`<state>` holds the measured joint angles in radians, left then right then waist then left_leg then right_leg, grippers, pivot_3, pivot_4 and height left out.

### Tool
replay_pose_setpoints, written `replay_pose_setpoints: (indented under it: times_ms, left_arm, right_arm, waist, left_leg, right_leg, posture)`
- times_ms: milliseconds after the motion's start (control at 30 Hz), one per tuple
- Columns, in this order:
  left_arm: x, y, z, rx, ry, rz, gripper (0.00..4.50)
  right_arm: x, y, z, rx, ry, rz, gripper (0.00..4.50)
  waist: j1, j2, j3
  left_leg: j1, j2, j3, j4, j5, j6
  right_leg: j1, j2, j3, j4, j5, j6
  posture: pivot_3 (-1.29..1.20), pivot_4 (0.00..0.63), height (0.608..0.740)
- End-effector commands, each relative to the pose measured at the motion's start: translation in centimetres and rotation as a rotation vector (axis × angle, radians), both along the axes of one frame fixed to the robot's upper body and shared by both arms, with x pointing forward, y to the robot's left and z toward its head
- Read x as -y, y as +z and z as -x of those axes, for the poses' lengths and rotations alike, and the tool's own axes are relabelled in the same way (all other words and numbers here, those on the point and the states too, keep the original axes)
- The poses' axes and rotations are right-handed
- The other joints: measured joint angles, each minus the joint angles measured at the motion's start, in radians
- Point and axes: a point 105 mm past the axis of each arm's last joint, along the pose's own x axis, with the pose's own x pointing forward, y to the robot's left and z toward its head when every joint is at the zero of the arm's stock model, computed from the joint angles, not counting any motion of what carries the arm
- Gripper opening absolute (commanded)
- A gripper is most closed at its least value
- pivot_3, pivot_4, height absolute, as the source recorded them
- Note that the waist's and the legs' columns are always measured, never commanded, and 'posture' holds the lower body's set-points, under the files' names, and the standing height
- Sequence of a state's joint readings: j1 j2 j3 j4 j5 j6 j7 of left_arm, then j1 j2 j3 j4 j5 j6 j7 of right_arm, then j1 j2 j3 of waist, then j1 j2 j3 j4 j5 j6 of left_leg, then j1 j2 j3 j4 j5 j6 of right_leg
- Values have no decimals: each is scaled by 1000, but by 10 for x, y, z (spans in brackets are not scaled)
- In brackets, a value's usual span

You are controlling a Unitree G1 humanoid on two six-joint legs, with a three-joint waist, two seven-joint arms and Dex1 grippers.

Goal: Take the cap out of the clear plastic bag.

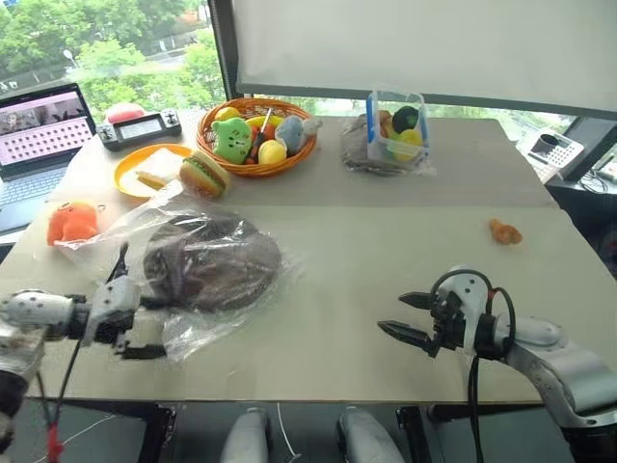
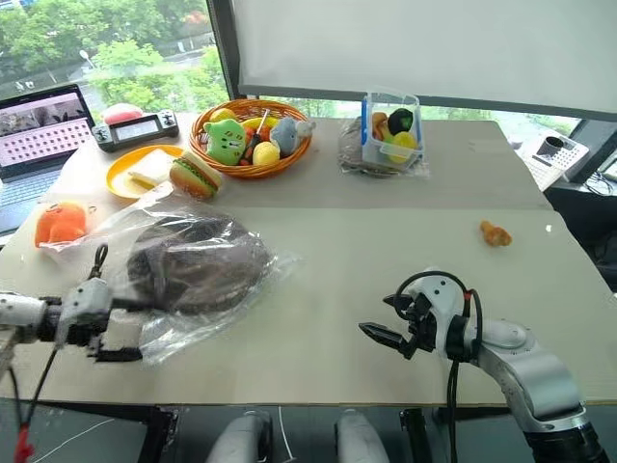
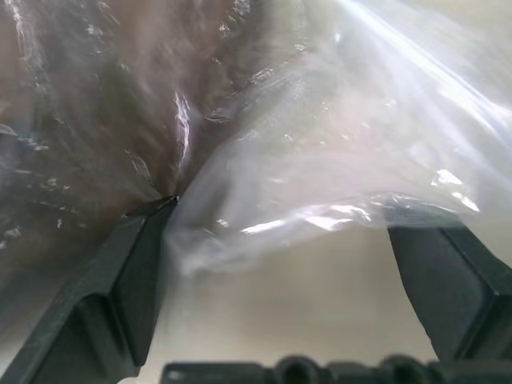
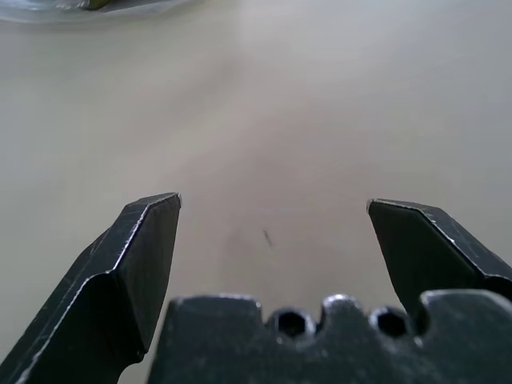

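The cap [image 1: 214, 260] is a round, flattish brown mound still wholly inside the clear plastic bag [image 1: 207, 328], which lies crumpled on the table [image 1: 386, 231] and wraps loosely round it, with slack film spreading past the cap towards the table's near edge. Taking the cap as the landmark, the left gripper [image 1: 145, 328] sits just beside its near-left edge, pointing sideways into the bag, its two black fingers spread wide and empty; from its wrist, one finger [image 3: 128, 264] touches the wrinkled film where the dark cap shows behind it, while the other stands at the clear, slack edge of the bag. The right gripper [image 1: 410, 316] hovers well apart from the cap on the opposite side, over bare table, also spread wide with nothing between its fingers. So the left arm is plainly the nearer, and the cap lies straight ahead of that pincer, across a layer of film. Being round, the cap offers no real long axis; the bag's loose length runs from the cap out to the left. My reading is that the bag's mouth must be found first, and I cannot tell which side it opens on. Behind the cap stand a toy burger [image 1: 204, 175] and a fruit basket [image 1: 255, 135]; an orange plush toy [image 1: 73, 222] lies off to its left.
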<state>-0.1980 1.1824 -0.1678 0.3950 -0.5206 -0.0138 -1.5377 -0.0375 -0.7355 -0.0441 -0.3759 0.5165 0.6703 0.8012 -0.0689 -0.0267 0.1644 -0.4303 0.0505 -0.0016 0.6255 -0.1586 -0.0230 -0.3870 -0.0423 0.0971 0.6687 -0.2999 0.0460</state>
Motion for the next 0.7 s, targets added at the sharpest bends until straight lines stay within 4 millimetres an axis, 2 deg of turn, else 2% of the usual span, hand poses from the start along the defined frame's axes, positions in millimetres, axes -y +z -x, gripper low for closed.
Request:
replay_pose_setpoints:
  times_ms: [33, 100, 200, 333, 467, 633, 700]
  left_arm:
    - [16, 23, 3, -142, 39, 107, 4229]
    - [39, 42, -2, -121, 27, 199, 4229]
    - [66, 54, 7, -99, -39, 247, 4229]
    - [97, 56, 21, -27, -95, 275, 4229]
    - [109, 52, 24, 31, -91, 269, 4229]
    - [118, 16, -21, 359, 111, 78, 4229]
    - [123, 9, -27, 457, 137, 45, 4229]
  right_arm:
    - [-4, 6, -5, 40, 37, 2, 4500]
    - [-4, 8, -7, 42, 44, 1, 4500]
    - [-4, 8, -10, 43, 48, 4, 4500]
    - [-5, 8, -11, 41, 52, 2, 4500]
    - [-6, 8, -9, 37, 56, 1, 4500]
    - [-3, 10, -10, 40, 44, 6, 4500]
    - [-2, 10, -9, 41, 40, 9, 4500]
  waist:
    - [1, 0, 0]
    - [3, -1, 0]
    - [13, -2, 1]
    - [18, -2, 1]
    - [24, -2, 1]
    - [36, -2, 1]
    - [37, -2, 1]
  left_leg:
    - [0, 0, 0, 0, 0, 0]
    - [0, 0, 0, 0, 0, 0]
    - [-1, 0, 0, 1, 0, 0]
    - [-2, 0, 0, 0, 0, 0]
    - [-2, 0, 0, 0, 0, 0]
    - [0, -1, 0, 1, 0, 0]
    - [-1, -1, 0, 1, 0, 0]
  right_leg:
    - [0, 0, 0, 0, -1, 1]
    - [0, 0, 0, 1, -1, 2]
    - [0, 0, 0, 0, -2, 1]
    - [-1, 0, 0, -1, 0, -1]
    - [-2, 0, 0, -1, 1, -3]
    - [1, 0, 0, -3, -1, 2]
    - [1, 0, 1, -4, 0, 0]
  posture:
    - [0, 150, 740]
    - [0, 150, 740]
    - [0, 150, 740]
    - [0, 150, 740]
    - [0, 150, 740]
    - [0, 150, 740]
    - [0, 150, 740]
